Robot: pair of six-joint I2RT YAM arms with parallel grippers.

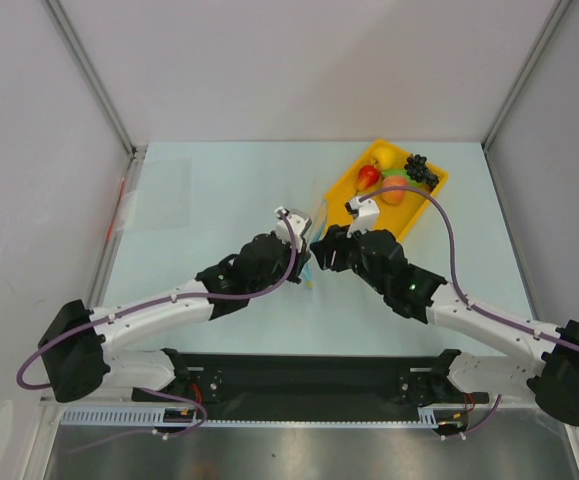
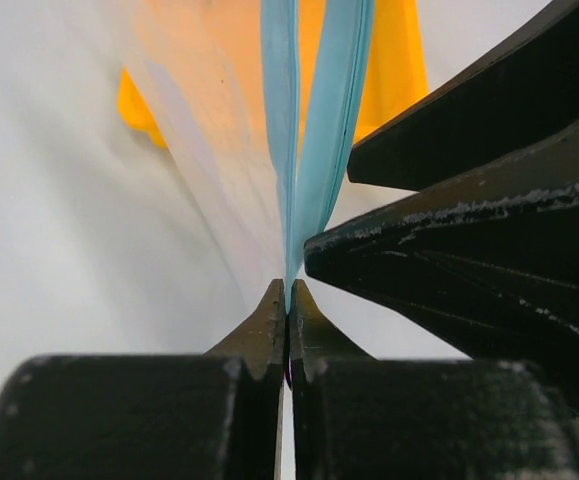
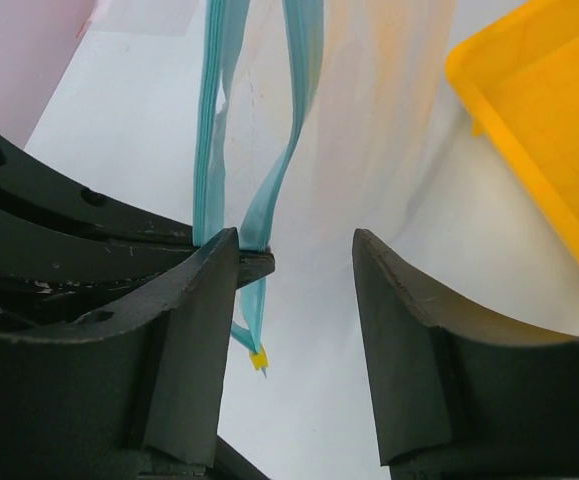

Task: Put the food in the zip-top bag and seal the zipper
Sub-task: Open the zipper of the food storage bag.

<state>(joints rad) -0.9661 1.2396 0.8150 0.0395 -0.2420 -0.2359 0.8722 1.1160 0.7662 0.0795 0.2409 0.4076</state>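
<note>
The zip-top bag (image 1: 318, 214) hangs between the two grippers near the table's middle, its film clear and pale (image 2: 204, 170). My left gripper (image 2: 287, 298) is shut on the teal zipper (image 2: 314, 120), whose two strips part above the pinch. Beside it, my right gripper (image 3: 295, 236) stands open with its left finger (image 3: 204, 330) against the zipper (image 3: 215, 120); nothing lies between its fingers. A small yellow tab (image 3: 259, 358) dangles at the strip's end. The food, a red fruit (image 1: 368, 176), a peach one (image 1: 393, 192), black grapes (image 1: 421, 170) and a yellow one (image 1: 381, 157), lies in the tray.
The yellow tray (image 1: 424, 205) sits at the back right, just beyond the right wrist; its corner shows in the right wrist view (image 3: 539, 120). Metal frame posts (image 1: 89, 70) rise at both rear corners. The two grippers (image 1: 312, 256) nearly touch.
</note>
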